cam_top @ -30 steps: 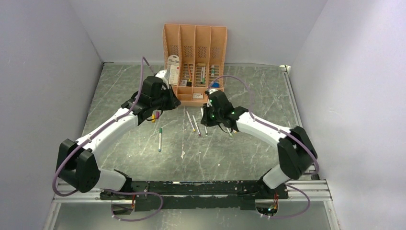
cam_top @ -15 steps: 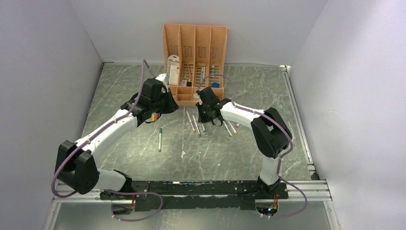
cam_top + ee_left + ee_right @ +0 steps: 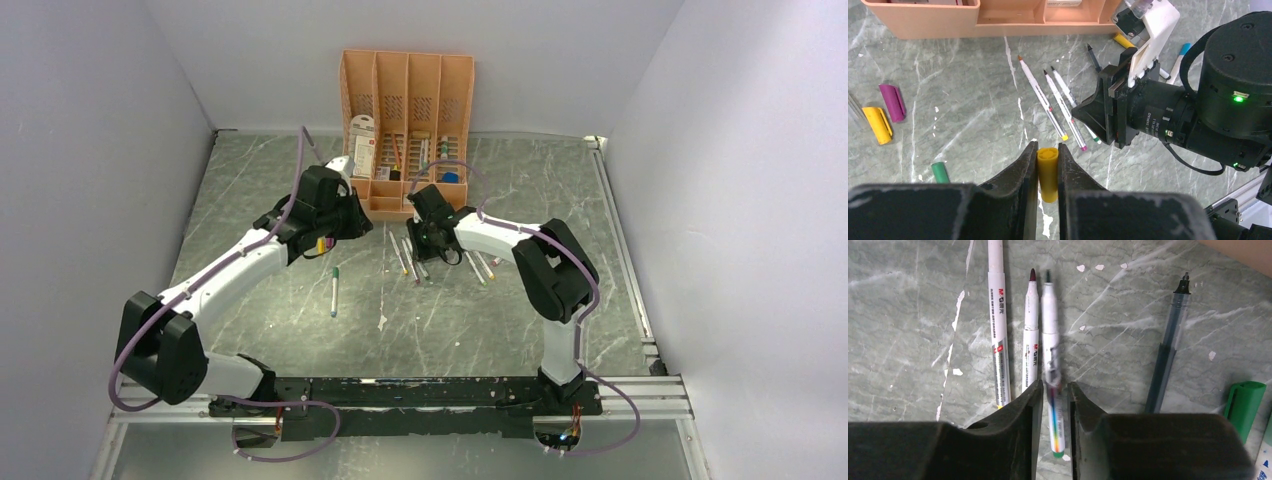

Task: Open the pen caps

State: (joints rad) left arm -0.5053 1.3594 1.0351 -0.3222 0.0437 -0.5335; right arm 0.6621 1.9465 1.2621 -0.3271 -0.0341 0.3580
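My left gripper (image 3: 1048, 155) is shut on a yellow pen cap (image 3: 1048, 175), held above the table; in the top view it (image 3: 323, 243) hangs left of the pens. A yellow cap (image 3: 877, 125), a purple cap (image 3: 892, 102) and a green cap (image 3: 940, 171) lie loose on the table. My right gripper (image 3: 1054, 390) is low over three uncapped pale pens. Its jaws stand narrowly apart on either side of the green-ended pen (image 3: 1050, 340), with small gaps on both sides. The other two pens (image 3: 998, 325) (image 3: 1029, 335) lie just left of it.
The peach-orange organiser (image 3: 405, 130) stands at the back, close behind both grippers. A dark pen (image 3: 1168, 345) and a green cap (image 3: 1245, 402) lie right of my right gripper. A green-ended pen (image 3: 334, 290) lies alone nearer the front.
My right gripper has shifted a little and come down over the row of pens. My left gripper has stayed nearly still with the yellow cap.
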